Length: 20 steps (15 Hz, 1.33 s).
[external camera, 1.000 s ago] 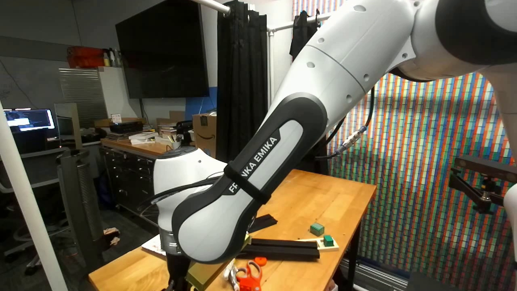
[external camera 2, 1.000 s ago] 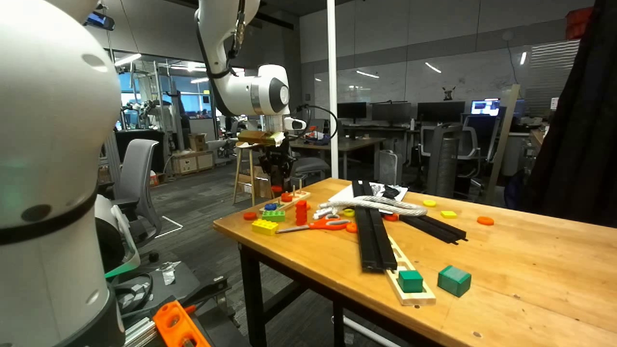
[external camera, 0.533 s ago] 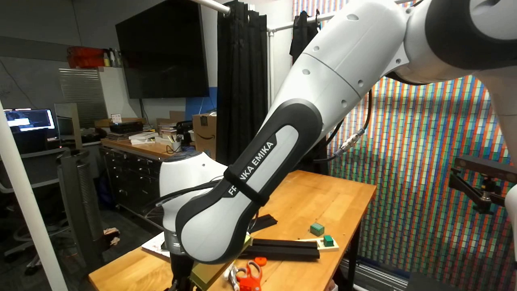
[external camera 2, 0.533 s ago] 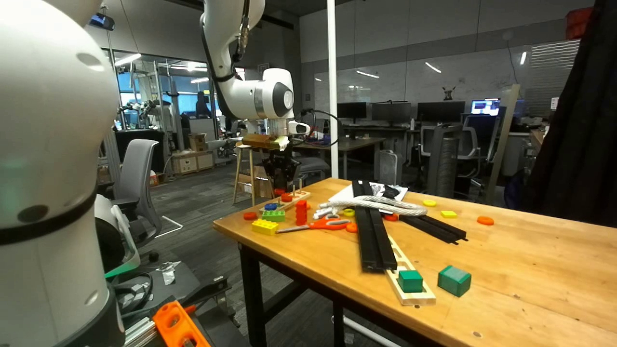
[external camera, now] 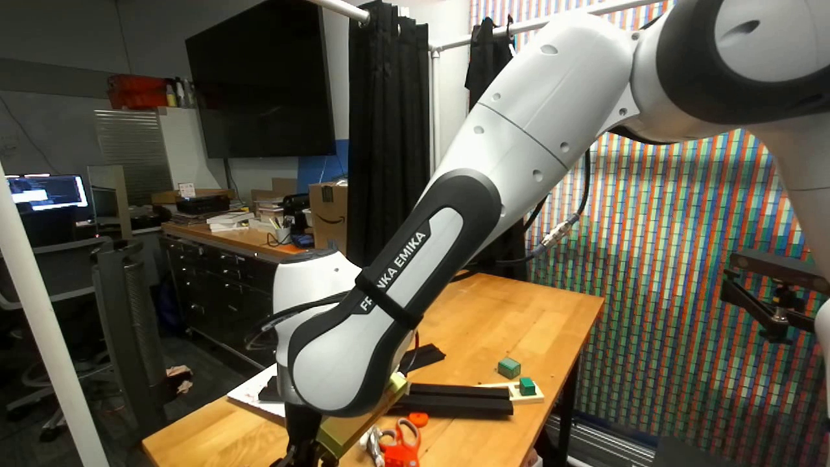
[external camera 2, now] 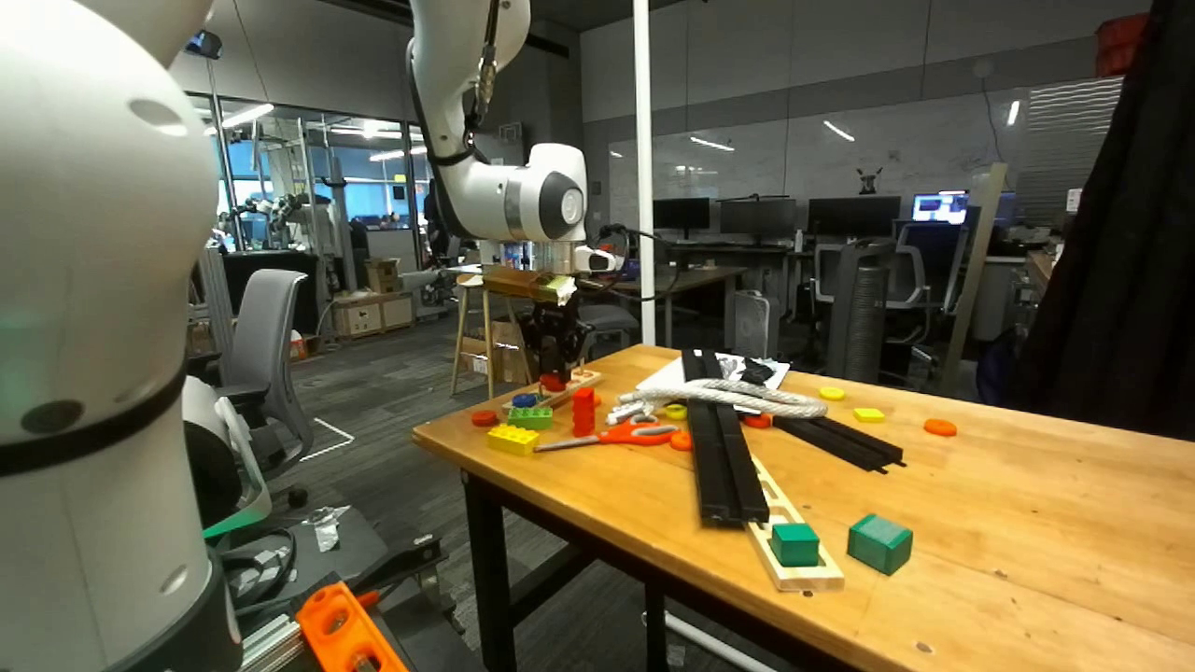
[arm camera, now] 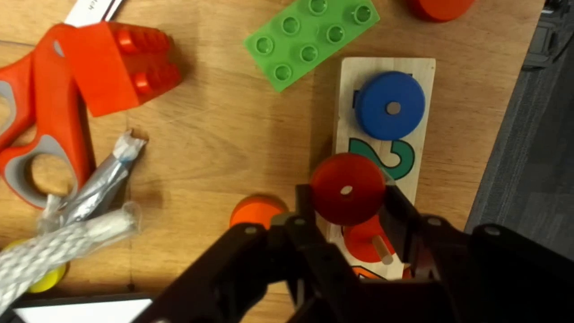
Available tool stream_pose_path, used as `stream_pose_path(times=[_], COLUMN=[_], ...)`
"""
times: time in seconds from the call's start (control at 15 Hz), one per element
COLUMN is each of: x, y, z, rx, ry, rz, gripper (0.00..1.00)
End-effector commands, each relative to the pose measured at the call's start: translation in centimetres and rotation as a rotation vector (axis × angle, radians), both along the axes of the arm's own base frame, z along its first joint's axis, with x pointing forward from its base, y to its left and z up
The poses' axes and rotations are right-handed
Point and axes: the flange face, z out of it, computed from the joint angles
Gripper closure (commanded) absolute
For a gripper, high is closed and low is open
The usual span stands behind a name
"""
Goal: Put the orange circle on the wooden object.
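Observation:
My gripper [arm camera: 345,197] is shut on a round disc with a hole, the orange circle [arm camera: 349,181], which looks dark red in the shade. Both fingers press its sides. Below it in the wrist view lies the wooden object [arm camera: 423,85], a pale board with upright pegs and painted numerals. A blue disc [arm camera: 381,121] sits around one peg; a red disc [arm camera: 361,244] lies by another. In an exterior view the held disc [external camera 2: 553,383] appears low at the board [external camera 2: 586,379]; whether they touch I cannot tell. Elsewhere the gripper [external camera: 301,462] is cut off by the frame's bottom.
Beside the board lie a green brick [arm camera: 309,42], a loose orange disc [arm camera: 255,211] and a red brick [arm camera: 116,67]. Scissors [external camera 2: 635,434], rope [external camera 2: 747,397] and black rails [external camera 2: 724,457] lie nearby. The table's edge [arm camera: 502,121] runs close to the board.
The gripper has come down and to the right in an exterior view, carrying the disc to the board. Its grip has stayed the same. Other things have not moved.

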Motion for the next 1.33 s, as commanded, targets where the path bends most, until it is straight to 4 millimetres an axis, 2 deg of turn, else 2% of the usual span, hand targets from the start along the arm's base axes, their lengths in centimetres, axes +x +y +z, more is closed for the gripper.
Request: stream_pose_path(times=[0.0,0.73,1.27], x=[1.1,1.3,0.9], y=[0.3,1.9,2.2], z=[0.1,-0.2,-0.6], rx=[0.047,0.073,0.058], ry=[-0.002,0.007,0.02], rz=[0.014,0.033,0.024], gripper=[0.82,0.82,0.82])
